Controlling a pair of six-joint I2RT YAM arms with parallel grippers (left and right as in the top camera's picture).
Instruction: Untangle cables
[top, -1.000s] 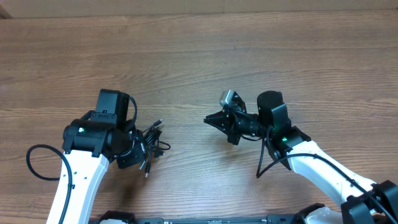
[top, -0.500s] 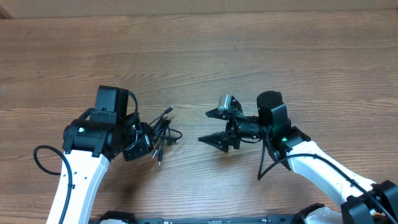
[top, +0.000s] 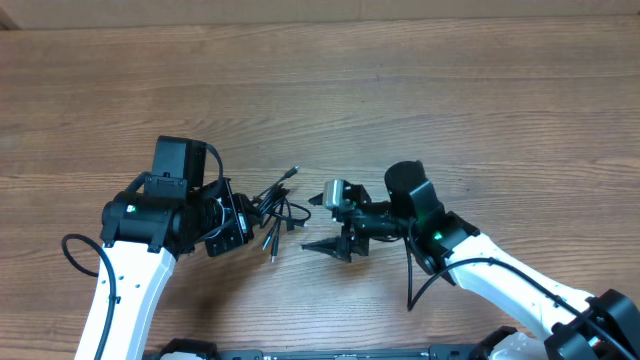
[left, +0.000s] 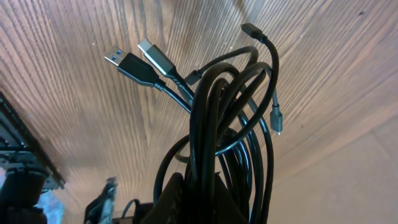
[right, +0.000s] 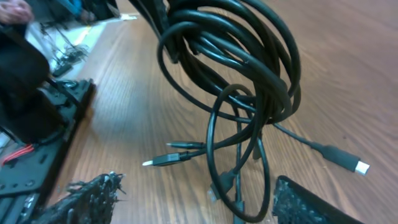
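The far half of the worktop (top: 400, 90) lay free for either arm. Near the middle, the bunched cables (top: 275, 212) filled the narrow gap between the left gripper (top: 232, 215) and the right gripper (top: 310, 222), whose spread jaws stood just right of them.

The cables (left: 208, 124) run off the left wrist view's bottom edge; the right wrist view's edges crop their top and the right gripper (right: 199, 200).

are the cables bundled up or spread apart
Bundled: the cables loop together in one tangled bunch clamped in the left end effector, plug tips poking out.
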